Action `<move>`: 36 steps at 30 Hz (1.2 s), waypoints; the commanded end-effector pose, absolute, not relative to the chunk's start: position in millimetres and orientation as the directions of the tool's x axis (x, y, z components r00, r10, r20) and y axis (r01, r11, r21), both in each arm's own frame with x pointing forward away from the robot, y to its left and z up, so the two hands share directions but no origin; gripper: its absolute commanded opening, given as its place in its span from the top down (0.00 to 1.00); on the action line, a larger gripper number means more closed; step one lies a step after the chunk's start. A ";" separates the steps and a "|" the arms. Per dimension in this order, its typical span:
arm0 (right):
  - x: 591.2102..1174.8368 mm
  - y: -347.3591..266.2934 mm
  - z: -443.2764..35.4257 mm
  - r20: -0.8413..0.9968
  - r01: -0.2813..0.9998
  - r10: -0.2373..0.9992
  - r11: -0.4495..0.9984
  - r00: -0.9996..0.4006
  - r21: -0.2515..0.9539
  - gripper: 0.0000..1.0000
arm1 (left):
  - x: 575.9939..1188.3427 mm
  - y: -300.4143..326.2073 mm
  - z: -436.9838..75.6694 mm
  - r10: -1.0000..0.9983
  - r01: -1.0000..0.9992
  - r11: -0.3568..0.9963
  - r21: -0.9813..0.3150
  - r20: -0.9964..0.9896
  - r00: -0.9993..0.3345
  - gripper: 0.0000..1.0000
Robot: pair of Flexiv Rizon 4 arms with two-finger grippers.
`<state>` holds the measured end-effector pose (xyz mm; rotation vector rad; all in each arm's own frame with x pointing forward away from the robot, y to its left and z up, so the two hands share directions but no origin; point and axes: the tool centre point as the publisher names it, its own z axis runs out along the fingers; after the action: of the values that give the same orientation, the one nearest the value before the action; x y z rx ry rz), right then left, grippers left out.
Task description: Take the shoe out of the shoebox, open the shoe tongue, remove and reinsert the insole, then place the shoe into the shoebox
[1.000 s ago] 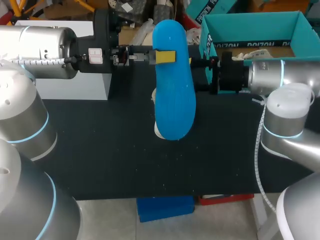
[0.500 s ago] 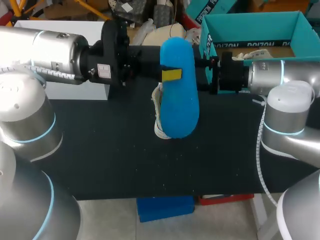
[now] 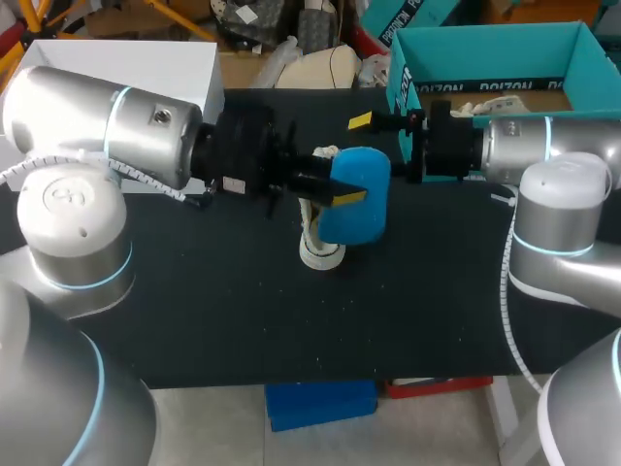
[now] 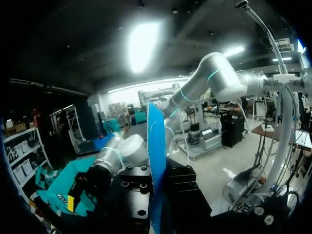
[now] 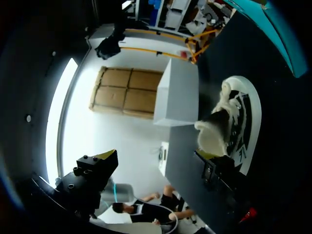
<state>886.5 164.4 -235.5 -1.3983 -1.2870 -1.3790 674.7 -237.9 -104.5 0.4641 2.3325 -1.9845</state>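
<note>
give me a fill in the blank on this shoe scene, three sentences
The left gripper is shut on a flat foam insole coloured ____.
The white shoe stands on the black table, ____ the teal cardboard shoebox.
The right gripper is ____ and holds nothing.
Missing words: blue; outside; open.

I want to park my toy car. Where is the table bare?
The black tabletop is bare along the near edge, before the white shoe. The middle is crowded: left gripper holding the blue foam insole, right gripper beside the teal cardboard shoebox.
</note>
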 end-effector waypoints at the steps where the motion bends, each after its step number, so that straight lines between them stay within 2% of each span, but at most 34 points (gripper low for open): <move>1: 886.7 165.8 -236.4 0.986 0.974 0.137 -0.192 -0.098 0.123 0.00 | 670.8 -238.7 -98.8 0.190 0.347 0.172 -0.922 -0.315 -0.930 1.00; 9: 886.7 165.8 -236.4 0.986 0.974 0.137 -0.192 -0.098 0.123 0.00 | 670.8 -238.7 -98.8 0.190 0.347 0.172 -0.922 -0.315 -0.930 1.00; 11: 886.7 165.8 -236.4 0.986 0.974 0.137 -0.192 -0.098 0.123 0.00 | 644.6 -235.9 -94.9 0.215 0.463 0.106 -0.880 -0.435 -0.874 1.00; 14: 886.7 165.8 -236.4 0.986 0.974 0.137 -0.192 -0.098 0.123 0.00 | 611.8 -225.3 -105.7 0.221 0.626 0.040 -0.779 -0.604 -0.766 1.00; 16: 886.7 165.8 -236.4 0.986 0.974 0.137 -0.192 -0.098 0.123 0.00 | 595.8 -222.2 -118.5 0.226 0.728 0.121 -0.675 -0.695 -0.682 1.00; 18: 886.7 165.8 -236.4 0.986 0.974 0.137 -0.192 -0.098 0.123 0.00 | 587.8 -217.4 -129.5 0.208 0.780 0.141 -0.610 -0.752 -0.626 1.00; 19: 886.7 165.8 -236.4 0.986 0.974 0.137 -0.192 -0.098 0.123 0.00 | 582.7 -216.5 -136.8 0.212 0.826 0.182 -0.534 -0.799 -0.563 1.00; 21: 886.7 165.8 -236.4 0.986 0.974 0.137 -0.192 -0.098 0.123 0.00 | 582.4 -213.4 -148.5 0.205 0.842 0.153 -0.517 -0.817 -0.538 1.00; 24: 886.7 165.8 -236.4 0.986 0.974 0.137 -0.192 -0.098 0.123 0.00 | 582.2 -213.3 -175.9 0.243 0.920 0.202 -0.337 -0.892 -0.380 1.00; 28: 886.7 165.8 -236.4 0.986 0.974 0.137 -0.192 -0.098 0.123 0.00 | 590.9 -210.0 -210.1 0.260 0.941 0.259 -0.216 -0.923 -0.284 1.00; 36: 886.7 165.8 -236.4 0.986 0.974 0.137 -0.192 -0.098 0.123 0.00 | 590.9 -210.0 -210.1 0.260 0.941 0.259 -0.216 -0.923 -0.284 1.00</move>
<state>887.0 164.2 -235.6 -1.3968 -1.2869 -1.3784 606.2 -213.9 -206.7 1.1491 1.8483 -1.2043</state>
